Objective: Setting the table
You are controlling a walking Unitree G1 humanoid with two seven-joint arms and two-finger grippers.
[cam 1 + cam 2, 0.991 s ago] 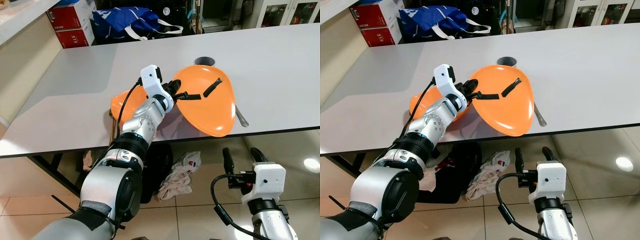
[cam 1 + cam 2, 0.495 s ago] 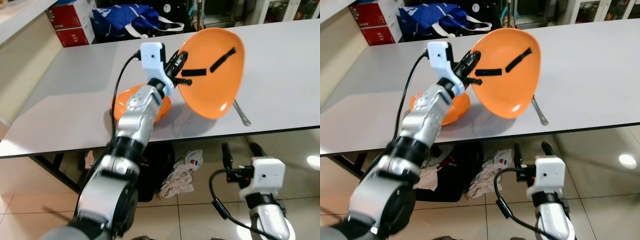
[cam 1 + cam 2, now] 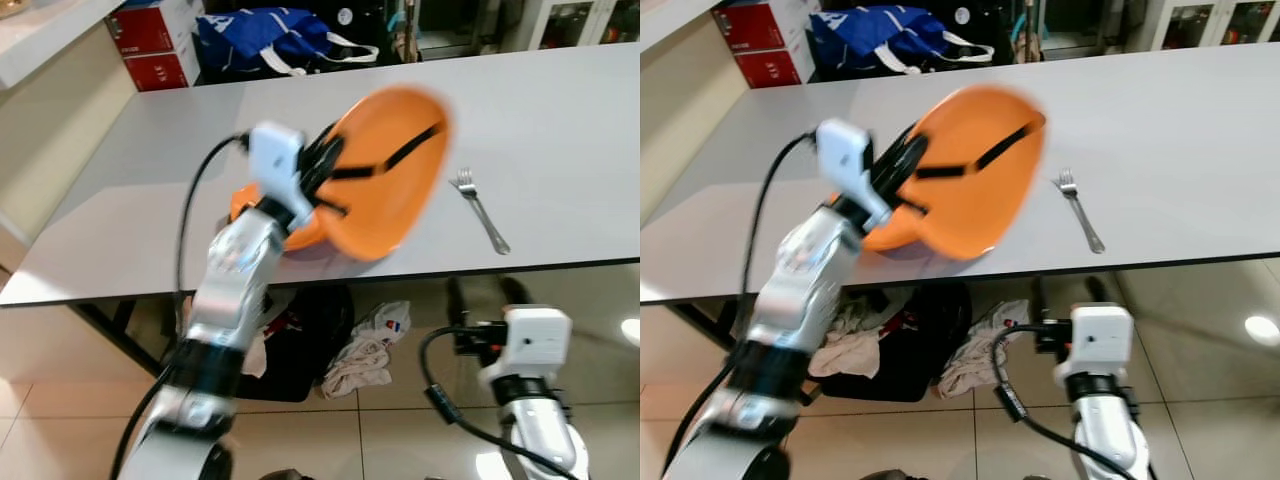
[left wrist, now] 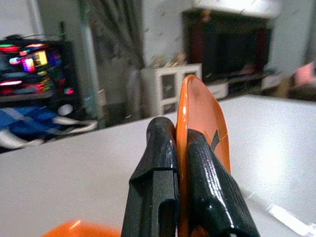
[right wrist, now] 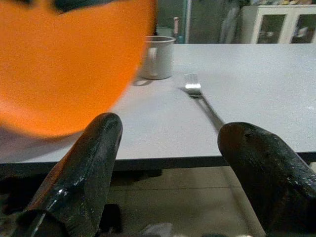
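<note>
Above the table (image 3: 560, 120), left end effector (image 3: 322, 172) grips a tilted plate (image 3: 385, 175); right end effector (image 5: 173, 168) hangs wide below the edge.

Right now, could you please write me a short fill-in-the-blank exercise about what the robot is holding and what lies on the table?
1. The left pincer is shut on the rim of an orange ____.
2. The plate is held off the table, ____ rather than level.
3. To the robot's right of the plate, a ____ lies flat on the table.
4. The right pincer hangs below the table edge with its fingers ____.

Missing words: plate; tilted; fork; open
</note>
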